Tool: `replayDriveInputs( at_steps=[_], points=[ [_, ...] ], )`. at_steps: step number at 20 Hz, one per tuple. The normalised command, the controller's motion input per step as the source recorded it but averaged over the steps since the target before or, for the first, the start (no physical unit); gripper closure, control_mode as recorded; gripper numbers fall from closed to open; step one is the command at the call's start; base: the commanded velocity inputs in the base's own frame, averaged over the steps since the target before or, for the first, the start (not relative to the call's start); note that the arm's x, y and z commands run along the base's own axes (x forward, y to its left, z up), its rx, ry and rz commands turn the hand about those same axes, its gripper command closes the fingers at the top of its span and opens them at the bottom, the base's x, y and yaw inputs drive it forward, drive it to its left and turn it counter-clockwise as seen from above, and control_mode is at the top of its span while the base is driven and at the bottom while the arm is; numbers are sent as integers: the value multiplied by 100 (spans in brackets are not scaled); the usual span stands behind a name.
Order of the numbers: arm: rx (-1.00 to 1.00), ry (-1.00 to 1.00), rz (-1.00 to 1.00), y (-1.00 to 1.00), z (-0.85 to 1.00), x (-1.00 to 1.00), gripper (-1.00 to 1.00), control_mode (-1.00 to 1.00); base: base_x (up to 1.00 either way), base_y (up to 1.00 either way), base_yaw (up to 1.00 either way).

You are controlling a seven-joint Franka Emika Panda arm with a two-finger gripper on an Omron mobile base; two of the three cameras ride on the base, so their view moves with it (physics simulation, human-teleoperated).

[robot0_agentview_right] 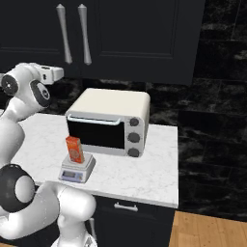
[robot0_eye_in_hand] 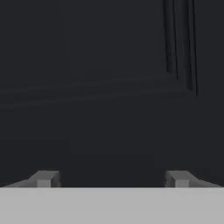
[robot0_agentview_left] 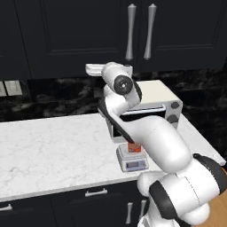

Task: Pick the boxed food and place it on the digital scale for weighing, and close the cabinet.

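Boxed food [robot0_agentview_right: 74, 148] upright on digital scale [robot0_agentview_right: 77, 170]; gripper [robot0_eye_in_hand: 112, 179] spread, empty, facing cabinet [robot0_agentview_right: 125, 34]; advisable: flat, steady push on door panel until flush.

White robot arm hides most of the boxed food [robot0_agentview_left: 134, 147] and the digital scale's [robot0_agentview_left: 131, 162] platform at its 3 o'clock side; the scale display is too small to read; cabinet [robot0_agentview_left: 80, 31] doors are cropped at 12 o'clock

A kitchen is seen here: black wall cabinet [robot0_agentview_right: 120, 34], marble table [robot0_agentview_left: 53, 146], cream toaster oven [robot0_agentview_right: 108, 120], lower drawers [robot0_agentview_left: 66, 201].
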Motion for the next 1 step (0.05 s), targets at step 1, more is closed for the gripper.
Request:
replayDriveInputs(
  at_steps=[1],
  points=[
    [4,0,0,-44,27,-54,-100,-100,0,0,0]
  ],
)
